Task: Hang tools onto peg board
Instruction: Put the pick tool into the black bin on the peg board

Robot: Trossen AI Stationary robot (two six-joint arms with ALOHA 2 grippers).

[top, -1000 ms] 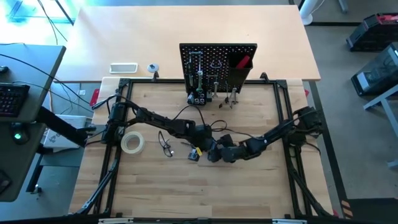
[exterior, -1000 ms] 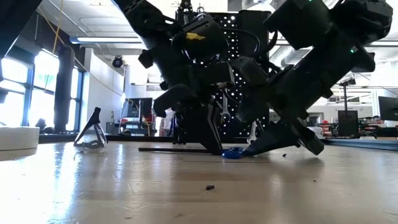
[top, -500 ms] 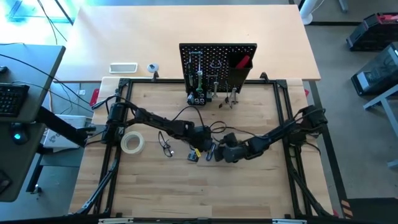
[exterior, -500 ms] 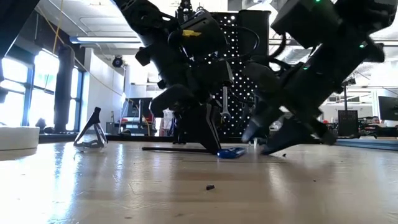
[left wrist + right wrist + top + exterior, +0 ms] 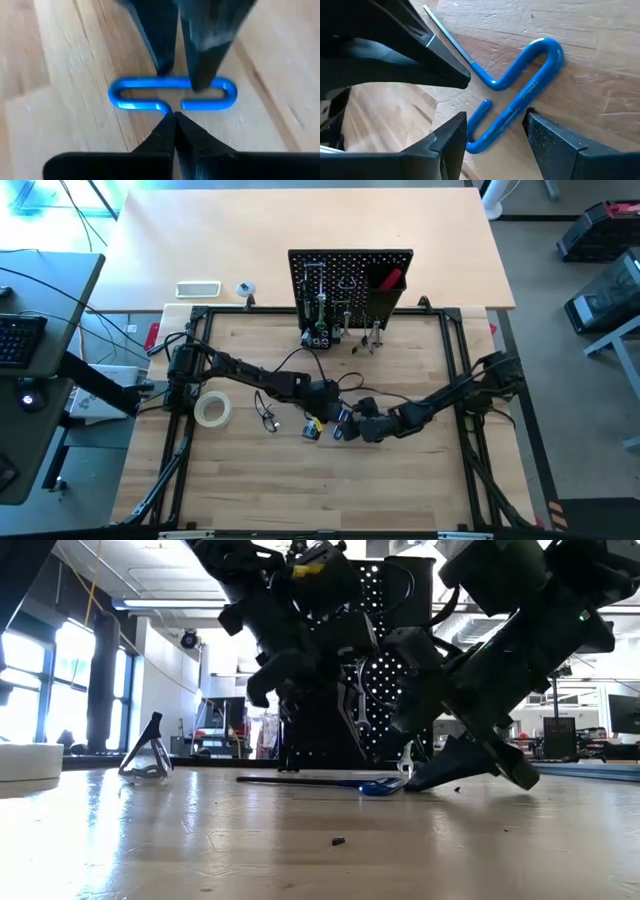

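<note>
A black peg board (image 5: 350,285) stands upright at the far edge of the wooden table (image 5: 400,490). Several silver tools already hang on its hooks, and something red sits in its black bin (image 5: 388,280).

Three tools remain on the table: a pale tape roll (image 5: 213,410), clear glasses (image 5: 266,412), and a blue-handled hex key (image 5: 520,100), which lies flat near the middle.

Both arms meet over the hex key. The left gripper (image 5: 172,107) is closed, its fingertips pinched together just above the blue loop, holding nothing. The right gripper (image 5: 495,132) is about half open, its fingers either side of the handle, not yet gripping.

The task looks partly done.
</note>
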